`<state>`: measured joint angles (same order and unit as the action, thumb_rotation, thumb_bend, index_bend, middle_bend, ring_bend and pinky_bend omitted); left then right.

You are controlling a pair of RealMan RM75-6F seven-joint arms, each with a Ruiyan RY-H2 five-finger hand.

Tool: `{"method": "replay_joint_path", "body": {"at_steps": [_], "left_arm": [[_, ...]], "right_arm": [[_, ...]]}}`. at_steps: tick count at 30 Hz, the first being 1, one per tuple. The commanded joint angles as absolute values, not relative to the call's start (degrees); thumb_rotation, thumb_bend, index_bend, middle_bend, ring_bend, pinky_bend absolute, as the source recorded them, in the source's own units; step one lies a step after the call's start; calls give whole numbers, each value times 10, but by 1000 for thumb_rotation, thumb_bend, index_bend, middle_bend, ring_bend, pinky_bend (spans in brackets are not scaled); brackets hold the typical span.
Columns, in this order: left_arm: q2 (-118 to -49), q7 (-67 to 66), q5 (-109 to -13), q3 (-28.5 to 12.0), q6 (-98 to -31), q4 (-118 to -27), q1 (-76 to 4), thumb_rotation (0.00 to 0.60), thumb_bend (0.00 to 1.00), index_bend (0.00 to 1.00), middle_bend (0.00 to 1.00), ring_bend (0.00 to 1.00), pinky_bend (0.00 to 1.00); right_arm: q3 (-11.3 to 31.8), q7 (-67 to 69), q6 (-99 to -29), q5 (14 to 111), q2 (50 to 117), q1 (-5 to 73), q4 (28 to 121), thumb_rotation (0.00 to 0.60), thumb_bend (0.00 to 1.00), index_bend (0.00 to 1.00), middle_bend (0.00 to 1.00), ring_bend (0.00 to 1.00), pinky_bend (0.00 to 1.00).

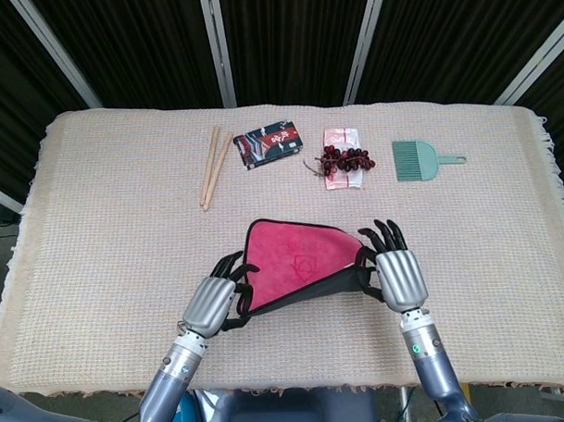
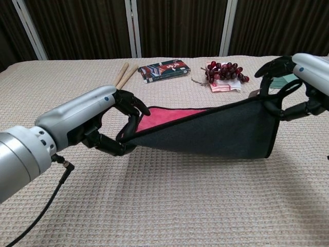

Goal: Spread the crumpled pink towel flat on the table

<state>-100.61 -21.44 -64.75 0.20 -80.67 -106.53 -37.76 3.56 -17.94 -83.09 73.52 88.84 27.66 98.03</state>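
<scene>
Your left hand (image 1: 214, 304) and right hand (image 1: 395, 276) each grip a near corner of the towel (image 1: 298, 266), fingers closed on its dark edge. It stretches between them, its near edge lifted, pink face up, above the table (image 1: 106, 208).

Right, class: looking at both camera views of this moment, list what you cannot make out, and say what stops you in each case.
- Far corner of the pink towel: in the chest view, hidden behind its own raised dark edge.
- Where the left hand pinches the cloth: head view, covered by the back of the hand.
- Right hand: chest view, cut off by the right edge.
- Print on the dark packet: too small in both views.
</scene>
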Motion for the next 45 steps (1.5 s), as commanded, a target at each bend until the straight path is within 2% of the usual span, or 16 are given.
{"method": "replay_joint_path", "body": {"at_steps": [1,7,16,27,32,33,34,36,38,40,45], "left_arm": [[-1009,-207,-662,16,-806,-1064,-363,600,504,696,225,4,69],[-1016,-204,-694,37,-798,-1062,-338,600,505,696,225,5,69],[-1014,-206,-719,44,-791,-1068,-314,600,505,695,224,5,69],[-978,-186,-751,64,-785,-1076,-275,600,502,693,224,5,68],[-966,-171,-757,70,-769,-1074,-264,600,468,674,211,5,68],[-964,-170,-758,71,-765,-1074,-263,600,437,649,201,5,66],[-962,-171,-757,72,-759,-1074,-262,600,390,606,187,4,63],[-955,-174,-755,76,-745,-1077,-262,600,293,490,155,2,48],[-946,-175,-752,78,-732,-1082,-264,600,209,364,124,0,30],[-937,-175,-749,79,-719,-1087,-265,600,142,259,99,0,15],[-919,-172,-745,77,-701,-1099,-267,600,71,165,74,0,9]], "right_arm": [[25,-168,-832,746,895,264,967,600,527,613,235,85,0],[14,-160,-835,769,904,243,960,600,527,613,235,85,0],[6,-163,-837,792,906,222,966,600,526,613,235,85,0],[-4,-171,-826,814,936,200,945,600,525,613,235,85,0],[-7,-172,-819,819,950,192,931,600,526,610,235,85,0],[-7,-174,-817,819,953,191,927,600,526,594,235,85,0],[-9,-177,-814,819,954,190,923,600,526,537,231,79,0],[-12,-184,-806,817,957,187,918,600,526,343,189,50,0],[-13,-187,-803,817,958,185,918,600,493,102,106,9,0],[-13,-190,-801,819,958,182,918,600,435,14,56,0,0],[-11,-194,-804,828,957,179,921,600,369,0,3,0,0]]}}
